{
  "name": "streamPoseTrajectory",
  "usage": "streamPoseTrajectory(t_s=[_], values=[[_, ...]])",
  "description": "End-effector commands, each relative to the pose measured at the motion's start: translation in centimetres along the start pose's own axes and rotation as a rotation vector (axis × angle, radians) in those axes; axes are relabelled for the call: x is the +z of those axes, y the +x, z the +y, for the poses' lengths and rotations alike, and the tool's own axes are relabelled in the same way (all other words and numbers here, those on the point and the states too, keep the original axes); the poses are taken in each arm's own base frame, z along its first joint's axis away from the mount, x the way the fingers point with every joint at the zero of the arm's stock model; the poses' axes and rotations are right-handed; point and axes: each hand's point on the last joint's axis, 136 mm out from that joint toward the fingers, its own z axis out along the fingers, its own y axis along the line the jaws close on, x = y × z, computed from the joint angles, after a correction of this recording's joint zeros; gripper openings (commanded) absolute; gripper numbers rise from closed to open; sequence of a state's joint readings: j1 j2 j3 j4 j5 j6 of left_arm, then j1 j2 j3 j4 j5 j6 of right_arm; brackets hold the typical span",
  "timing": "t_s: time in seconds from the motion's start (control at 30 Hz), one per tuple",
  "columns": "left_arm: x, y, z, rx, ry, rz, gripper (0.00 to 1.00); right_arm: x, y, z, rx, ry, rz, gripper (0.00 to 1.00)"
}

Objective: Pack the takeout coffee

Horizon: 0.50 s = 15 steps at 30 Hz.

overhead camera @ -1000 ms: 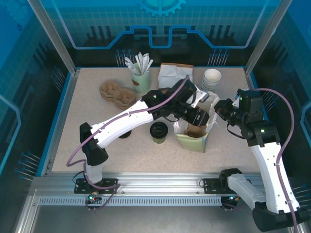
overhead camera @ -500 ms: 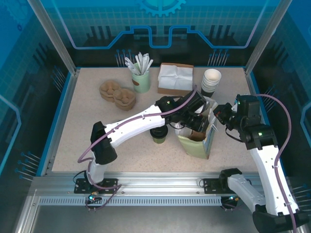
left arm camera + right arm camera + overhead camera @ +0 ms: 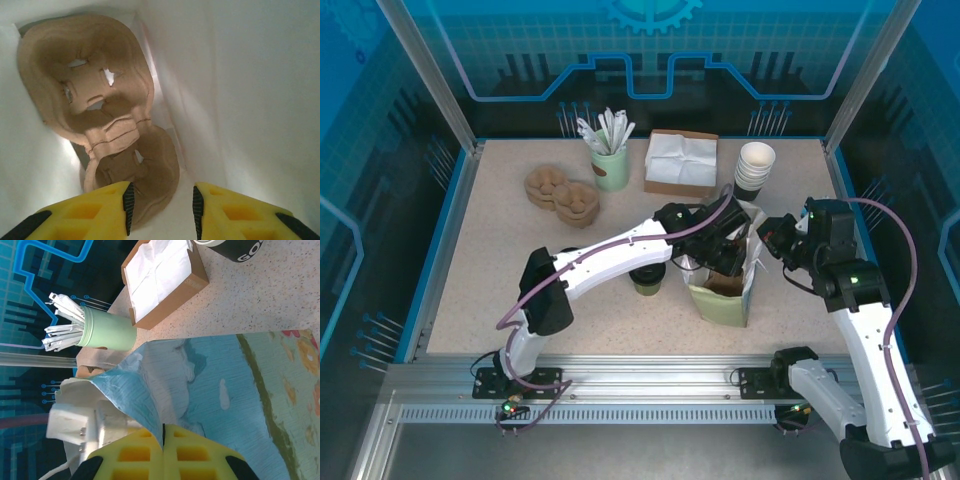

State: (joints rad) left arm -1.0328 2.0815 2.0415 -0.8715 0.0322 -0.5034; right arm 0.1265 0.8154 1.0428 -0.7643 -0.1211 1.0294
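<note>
While the coffee [image 3: 646,278] stands on the bench [image 3: 490,260] just beside the bag [image 3: 720,300], the left claw [image 3: 162,205] hangs released inside it over the carrier [image 3: 100,100], so reach further down, right claw [image 3: 163,440] clenched on the bag rim.

A robot lab cell, mocked up as a café: rail frame [image 3: 650,390], blue printed walls [image 3: 650,60], speckled table [image 3: 490,250] with cups [image 3: 754,165], napkins [image 3: 682,160], stirrers [image 3: 607,130].
</note>
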Motion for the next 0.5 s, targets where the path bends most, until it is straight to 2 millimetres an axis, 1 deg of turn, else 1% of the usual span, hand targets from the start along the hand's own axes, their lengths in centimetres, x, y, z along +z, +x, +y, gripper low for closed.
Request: streamPoseTrajectory(t_s=[0.0, 0.1, 0.27, 0.47], values=[[0.6, -0.2, 0.0, -0.035, -0.020, -0.001, 0.38, 0.0, 0.7, 0.9, 0.016, -0.056, 0.026, 0.00], [1.4, -0.1, 0.3, -0.044, -0.034, 0.000, 0.38, 0.0, 0.8, 0.8, 0.020, -0.059, 0.026, 0.00], [2.8, 0.4, 1.7, -0.063, -0.071, 0.015, 0.38, -0.1, 0.9, 0.8, 0.026, -0.066, 0.026, 0.00], [4.0, 1.0, 2.5, -0.067, -0.091, 0.038, 0.39, 0.0, 1.1, 0.6, 0.037, -0.074, 0.029, 0.00]])
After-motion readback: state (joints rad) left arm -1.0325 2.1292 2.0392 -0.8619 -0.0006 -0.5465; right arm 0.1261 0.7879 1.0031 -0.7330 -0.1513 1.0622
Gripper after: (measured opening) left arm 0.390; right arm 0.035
